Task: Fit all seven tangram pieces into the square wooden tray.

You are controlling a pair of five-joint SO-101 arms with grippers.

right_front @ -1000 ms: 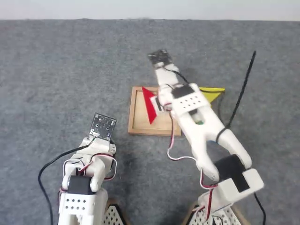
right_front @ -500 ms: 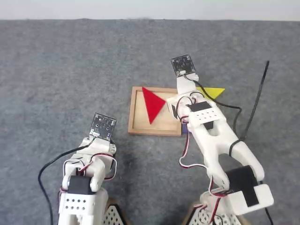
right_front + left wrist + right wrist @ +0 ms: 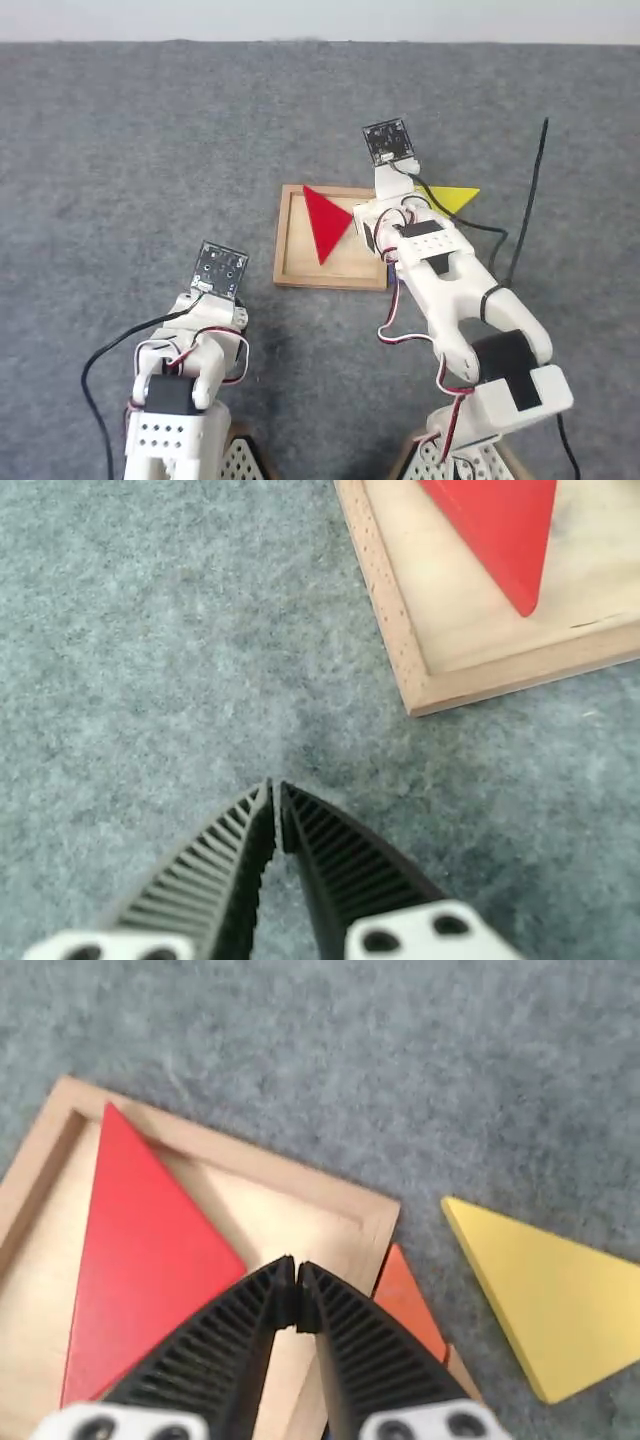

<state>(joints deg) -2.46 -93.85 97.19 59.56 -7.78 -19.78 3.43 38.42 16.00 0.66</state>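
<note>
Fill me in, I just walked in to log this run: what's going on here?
Two robot arms are doing a tangram puzzle. The red triangle lies in the wooden tray; the right tool, shut and empty, hangs over the tray beside it. A yellow triangle and an orange piece lie outside on the grey mat. The left tool is shut over the mat, empty.

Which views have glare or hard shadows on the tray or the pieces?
High view: soft, even light, no glare on the red triangle or tray, only a faint shadow on the carpet beside the left arm. Left wrist view: no glare, carpet slightly darker under the left gripper. Right wrist view: yellow triangle evenly lit, no hotspot.
</note>
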